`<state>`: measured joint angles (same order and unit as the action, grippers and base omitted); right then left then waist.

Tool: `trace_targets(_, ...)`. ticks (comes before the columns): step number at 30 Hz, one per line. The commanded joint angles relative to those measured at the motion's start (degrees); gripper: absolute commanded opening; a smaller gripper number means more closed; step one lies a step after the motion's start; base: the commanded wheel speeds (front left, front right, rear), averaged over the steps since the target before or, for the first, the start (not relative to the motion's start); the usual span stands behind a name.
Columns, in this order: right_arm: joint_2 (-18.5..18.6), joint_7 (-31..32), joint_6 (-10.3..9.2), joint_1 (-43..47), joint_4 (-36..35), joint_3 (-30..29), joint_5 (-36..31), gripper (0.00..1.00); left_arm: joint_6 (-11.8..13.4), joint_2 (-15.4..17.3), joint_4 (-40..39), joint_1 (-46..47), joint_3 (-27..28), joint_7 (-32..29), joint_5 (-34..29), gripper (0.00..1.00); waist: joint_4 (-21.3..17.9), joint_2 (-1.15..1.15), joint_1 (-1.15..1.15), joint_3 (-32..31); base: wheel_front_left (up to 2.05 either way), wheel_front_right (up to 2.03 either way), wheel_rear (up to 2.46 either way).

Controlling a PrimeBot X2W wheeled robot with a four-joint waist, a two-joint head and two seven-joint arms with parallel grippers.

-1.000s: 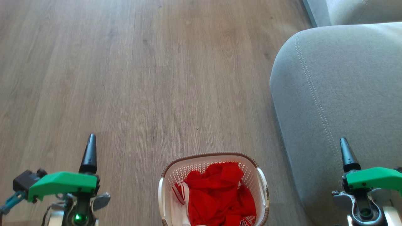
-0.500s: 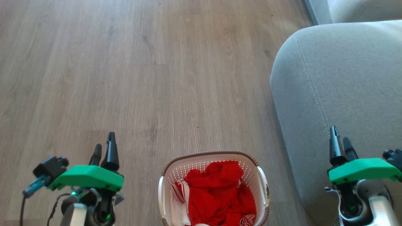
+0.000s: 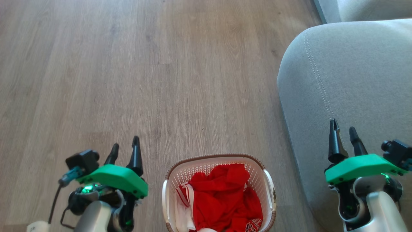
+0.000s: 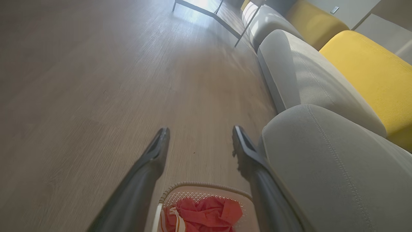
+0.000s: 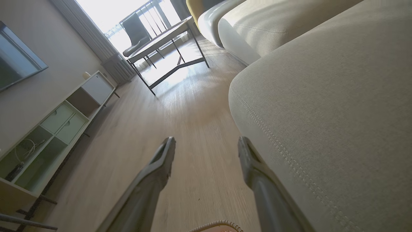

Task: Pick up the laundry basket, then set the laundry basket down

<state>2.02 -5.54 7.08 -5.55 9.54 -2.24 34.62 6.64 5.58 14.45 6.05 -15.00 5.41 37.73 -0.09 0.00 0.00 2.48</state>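
Head view: the laundry basket [image 3: 257, 175] stands on the floor [image 3: 161, 80] at 6 o'clock, with red clothes [image 3: 225, 199] inside. The left end effector [image 3: 125, 142] at 8 o'clock and the right end effector [image 3: 342, 125] at 4 o'clock are both open and empty.
Left wrist view: the laundry basket lies at 6 o'clock.
Right wrist view: its rim is at 6 o'clock and the grey sofa [image 5: 322, 80] at 3 o'clock.

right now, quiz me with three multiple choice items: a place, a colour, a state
1. Where is the white lattice plastic laundry basket with brown rim?
A on a table; B on the wooden floor beside the grey fabric sofa; C on a shelf.
2. Colour of most crumpled clothes inside it?
A blue; B green; C red.
3. State of the left claw and right claw?
A both open, empty; B both shut on handles; C left holding the rim.
Answers: 1 B, floor surrounds it; 2 C, they look red; 3 A, both gape clear of it.
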Motion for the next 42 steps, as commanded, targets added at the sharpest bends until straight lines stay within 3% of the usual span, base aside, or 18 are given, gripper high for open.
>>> trace_targets(1,0.57,-0.93,0.25,-3.05,-2.49,1.03,-2.54,1.0,0.37,1.13,-0.95,3.85,0.07,1.08,-1.74,1.0,-0.02,0.0,0.0,0.02,0.0,0.0,0.0)
trace_targets(12,0.63,-2.61,0.28,-3.68,-2.66,2.45,-10.32,1.0,-0.37,1.63,3.92,5.91,-4.6,2.76,-6.87,1.0,-0.12,0.0,0.0,-0.05,0.0,0.0,0.0)
trace_targets(23,0.7,-4.63,0.32,-4.55,-2.72,3.55,-19.41,1.0,-3.31,0.21,11.69,8.92,-7.34,4.77,-13.32,1.0,-0.06,0.0,0.0,-0.16,0.0,0.0,0.0)
trace_targets(37,0.78,-6.98,0.36,-5.85,-9.2,5.61,-24.4,1.0,5.23,0.15,-1.64,9.16,-5.72,7.12,-25.6,1.0,-0.03,0.0,0.0,0.59,0.0,0.0,0.0)
trace_targets(42,0.81,-7.83,0.38,-5.73,-10.2,5.35,-25.71,1.0,6.27,-0.64,-6.73,7.87,-3.45,7.96,-27.29,1.0,-0.29,0.0,0.0,0.67,0.0,0.0,0.0)
